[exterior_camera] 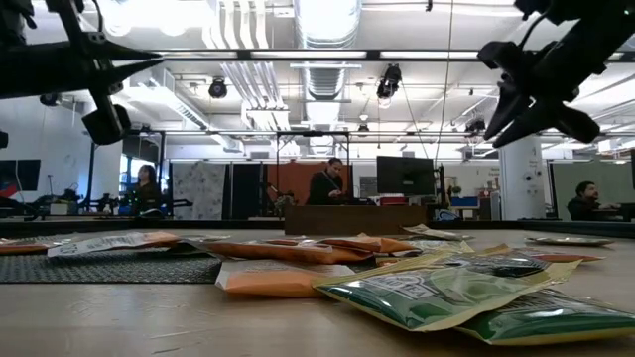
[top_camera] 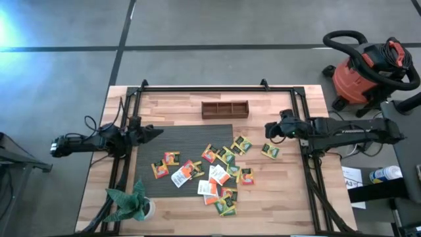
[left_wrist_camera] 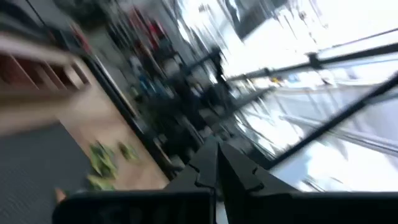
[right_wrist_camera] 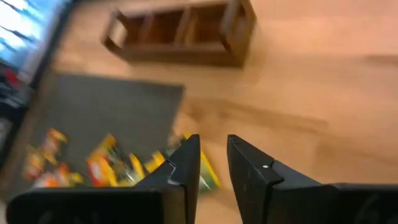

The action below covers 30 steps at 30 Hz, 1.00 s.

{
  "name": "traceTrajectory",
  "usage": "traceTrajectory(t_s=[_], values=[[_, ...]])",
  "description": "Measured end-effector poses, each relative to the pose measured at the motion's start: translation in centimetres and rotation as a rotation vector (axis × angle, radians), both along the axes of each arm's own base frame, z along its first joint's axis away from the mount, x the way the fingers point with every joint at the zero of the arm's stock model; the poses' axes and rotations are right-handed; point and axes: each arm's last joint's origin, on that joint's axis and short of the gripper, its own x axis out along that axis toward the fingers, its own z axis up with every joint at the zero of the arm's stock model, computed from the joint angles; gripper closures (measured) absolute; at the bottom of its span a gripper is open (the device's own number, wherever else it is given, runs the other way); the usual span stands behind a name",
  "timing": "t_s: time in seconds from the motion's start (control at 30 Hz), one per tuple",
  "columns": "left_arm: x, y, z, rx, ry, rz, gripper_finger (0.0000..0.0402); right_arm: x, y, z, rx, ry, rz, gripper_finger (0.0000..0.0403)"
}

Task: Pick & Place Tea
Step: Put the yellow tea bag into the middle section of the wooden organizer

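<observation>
Several small square tea packets [top_camera: 220, 174], printed green, orange, yellow and white, lie flat and scattered on the grey mat [top_camera: 164, 141] and on the wood to its right. One green packet [top_camera: 270, 151] lies apart, close below my right gripper [top_camera: 268, 130]. That gripper hangs above the table, tilted down, open, with nothing between its fingers [right_wrist_camera: 213, 152]. My left gripper [top_camera: 156, 131] hovers over the mat's left edge, roughly level and shut on nothing [left_wrist_camera: 217, 163]. In the low view the packets [exterior_camera: 427, 288] lie in the foreground.
A brown wooden tray [top_camera: 225, 108] with three compartments stands beyond the mat near the far edge, also in the right wrist view [right_wrist_camera: 180, 34]. A potted green plant [top_camera: 131, 204] sits at the near left corner. A black frame [top_camera: 204, 89] borders the work area.
</observation>
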Motion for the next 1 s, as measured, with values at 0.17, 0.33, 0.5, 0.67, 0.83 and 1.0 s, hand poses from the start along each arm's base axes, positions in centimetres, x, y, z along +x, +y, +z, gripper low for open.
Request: traceTrajectory(t_s=[0.17,0.33,0.5,0.67,0.83,1.0], values=[[-0.2,0.5,0.2,-0.070,-0.037,0.164,0.0390,1.0,0.2,0.0,0.068,0.111,0.095,0.0289],[-0.3,0.6,0.7,-0.092,-0.089,0.217,0.0390,2.1,0.4,-0.8,0.147,0.161,0.137,0.0254],[-0.1,0.7,1.1,-0.093,-0.120,0.215,0.0373,3.2,0.6,-1.7,0.218,0.185,0.166,0.0226],[0.8,0.7,2.0,-0.124,-0.069,0.209,0.0326,3.9,0.6,-2.4,0.252,0.200,0.132,0.0211],[2.0,0.9,3.9,-0.073,-0.027,0.277,0.0287,4.2,0.7,-3.0,0.330,0.209,0.089,0.0208],[4.2,1.0,7.0,0.049,-0.069,0.202,0.0285,4.7,0.8,-3.5,0.402,0.200,0.045,0.0208]])
